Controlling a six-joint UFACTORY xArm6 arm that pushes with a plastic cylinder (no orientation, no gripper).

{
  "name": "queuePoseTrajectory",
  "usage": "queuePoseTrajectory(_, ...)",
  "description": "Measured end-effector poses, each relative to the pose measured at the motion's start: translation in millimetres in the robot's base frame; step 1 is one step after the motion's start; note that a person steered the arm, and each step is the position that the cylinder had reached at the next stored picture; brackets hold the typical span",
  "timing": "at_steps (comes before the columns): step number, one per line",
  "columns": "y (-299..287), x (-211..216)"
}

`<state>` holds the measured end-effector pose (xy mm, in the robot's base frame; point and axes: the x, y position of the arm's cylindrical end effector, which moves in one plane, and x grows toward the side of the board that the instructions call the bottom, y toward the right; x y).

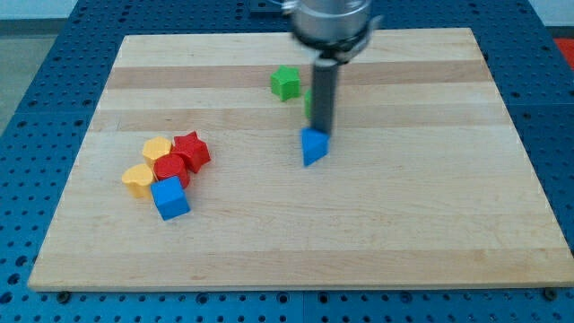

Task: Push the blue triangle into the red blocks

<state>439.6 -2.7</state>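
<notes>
The blue triangle (314, 147) lies near the middle of the wooden board (404, 233), well apart from the red blocks at the view's left. My tip (320, 131) touches the triangle's upper edge, from the view's top; I have no jaws, only a bare rod, so nothing is grasped. The red star-shaped block (191, 150) and a second red block (169, 169) sit clustered with two yellow blocks (157, 149) (138, 179) and a blue cube (170, 198). A green block (286, 82) lies toward the view's top; another green block (308, 103) is mostly hidden behind the rod.
</notes>
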Motion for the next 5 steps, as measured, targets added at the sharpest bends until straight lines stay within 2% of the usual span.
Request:
queuePoseTrajectory(1, -62, 47)
queuePoseTrajectory(2, -62, 39)
queuePoseTrajectory(3, -22, 13)
queuePoseTrajectory(4, 18, 7)
queuePoseTrajectory(5, 17, 49)
